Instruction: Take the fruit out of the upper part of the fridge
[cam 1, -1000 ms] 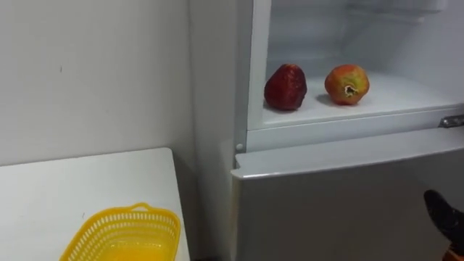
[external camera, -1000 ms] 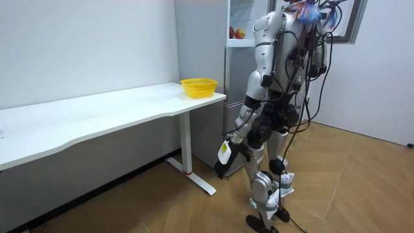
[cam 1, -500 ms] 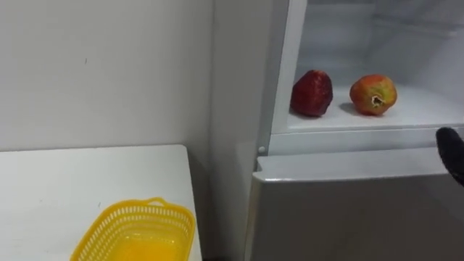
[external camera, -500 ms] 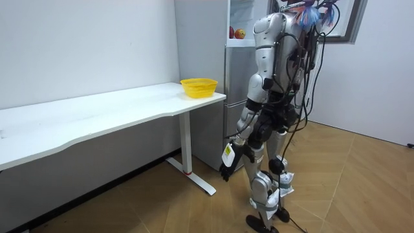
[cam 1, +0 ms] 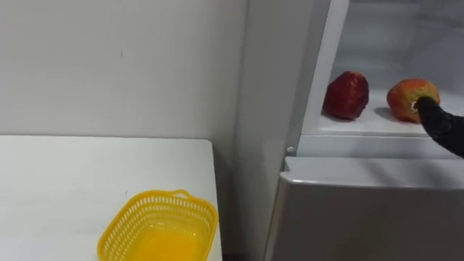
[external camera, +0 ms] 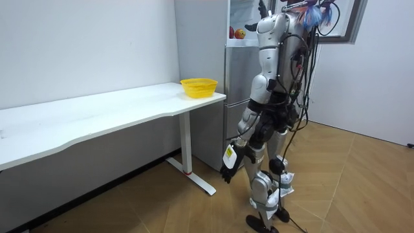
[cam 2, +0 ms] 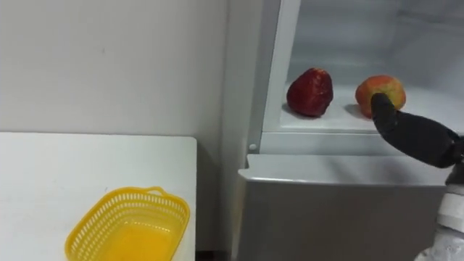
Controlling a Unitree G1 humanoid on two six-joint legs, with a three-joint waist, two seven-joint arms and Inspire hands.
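The upper fridge compartment stands open, and two fruits lie on its white shelf (cam 1: 362,125). A dark red fruit (cam 1: 346,95) (cam 2: 310,92) is on the left and an orange-red fruit (cam 1: 406,96) (cam 2: 386,88) on the right. My right hand (cam 2: 409,132) (cam 1: 444,125) reaches in from the right with straight fingers. Its tip is in front of the orange-red fruit, and I cannot tell whether it touches. My left hand (external camera: 228,171) hangs relaxed at my side in the room view.
A yellow mesh basket (cam 1: 159,230) (external camera: 198,86) stands empty at the end of the white table (cam 1: 58,181) next to the fridge. The lower fridge door (cam 1: 362,214) is closed below the shelf. I stand facing the fridge.
My right hand has risen from low on the right, by the lower door, up to the shelf in front of the orange-red fruit. The head camera has swung, shifting the whole scene.
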